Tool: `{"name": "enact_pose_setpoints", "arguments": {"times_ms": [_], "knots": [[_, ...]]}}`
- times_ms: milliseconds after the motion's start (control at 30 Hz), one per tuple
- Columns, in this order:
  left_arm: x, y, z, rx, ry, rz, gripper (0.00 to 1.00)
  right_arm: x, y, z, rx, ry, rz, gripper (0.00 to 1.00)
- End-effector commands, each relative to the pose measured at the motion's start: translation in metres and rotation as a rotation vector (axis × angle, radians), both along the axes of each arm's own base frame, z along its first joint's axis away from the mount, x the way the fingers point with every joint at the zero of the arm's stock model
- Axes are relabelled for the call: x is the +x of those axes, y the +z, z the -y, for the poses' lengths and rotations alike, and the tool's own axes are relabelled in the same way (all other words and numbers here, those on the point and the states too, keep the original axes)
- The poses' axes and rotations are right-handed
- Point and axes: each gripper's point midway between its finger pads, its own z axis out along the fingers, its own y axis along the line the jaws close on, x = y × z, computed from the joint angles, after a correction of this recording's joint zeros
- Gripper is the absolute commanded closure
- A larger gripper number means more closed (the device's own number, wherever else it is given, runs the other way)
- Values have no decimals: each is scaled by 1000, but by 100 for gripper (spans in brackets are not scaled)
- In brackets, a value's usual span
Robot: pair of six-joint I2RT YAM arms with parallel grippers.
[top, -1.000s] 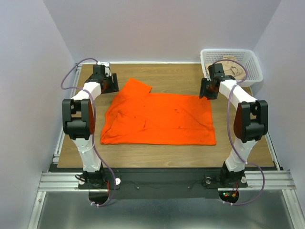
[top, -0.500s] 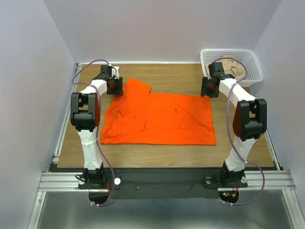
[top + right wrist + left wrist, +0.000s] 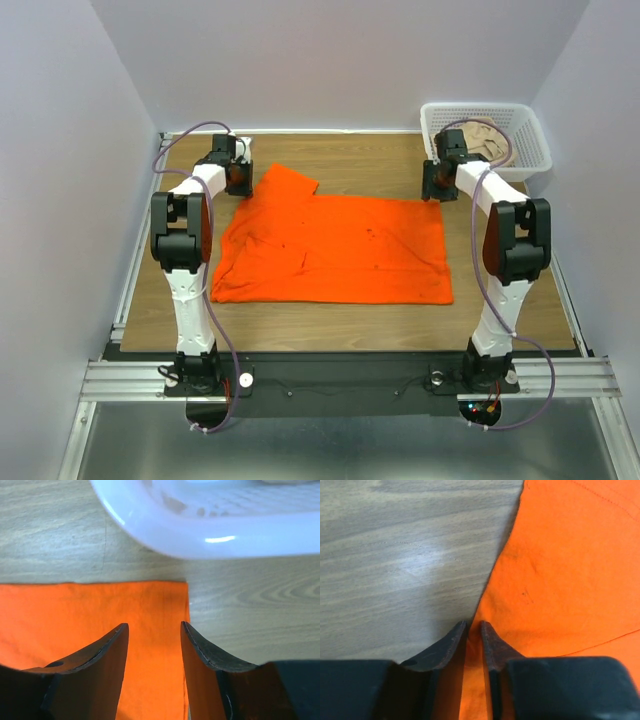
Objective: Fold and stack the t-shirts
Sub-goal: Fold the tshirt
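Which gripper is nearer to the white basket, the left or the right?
Right. The right gripper sits at the orange shirt's far right corner, just short of the basket's rim. The left gripper is across the table, at the shirt's far left edge.

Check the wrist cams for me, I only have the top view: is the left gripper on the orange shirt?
Observer: Left gripper is at the orange shirt's edge, nearly shut with cloth in the gap. I can't tell if it's pinched.
Operator: Right side?
Observer: Right gripper is open, over the shirt's corner.
Operator: Basket in the way?
Observer: Basket rim lies just beyond that corner, with a strip of bare table between them.
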Motion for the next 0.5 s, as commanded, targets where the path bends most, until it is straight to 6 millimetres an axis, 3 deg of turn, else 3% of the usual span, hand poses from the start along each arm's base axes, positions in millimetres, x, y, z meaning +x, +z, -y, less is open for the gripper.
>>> {"name": "enact_pose_setpoints", "arguments": {"times_ms": [0, 167, 467], "knots": [[-4, -12, 3, 14, -34, -44, 75, 27, 20, 5, -14, 15, 95, 48], [-5, -18, 3, 18, -43, -56, 99, 31, 11, 9, -37, 25, 86, 49], [-7, -21, 6, 12, -51, -62, 100, 32, -7, 17, -14, 68, 68, 49]]}}
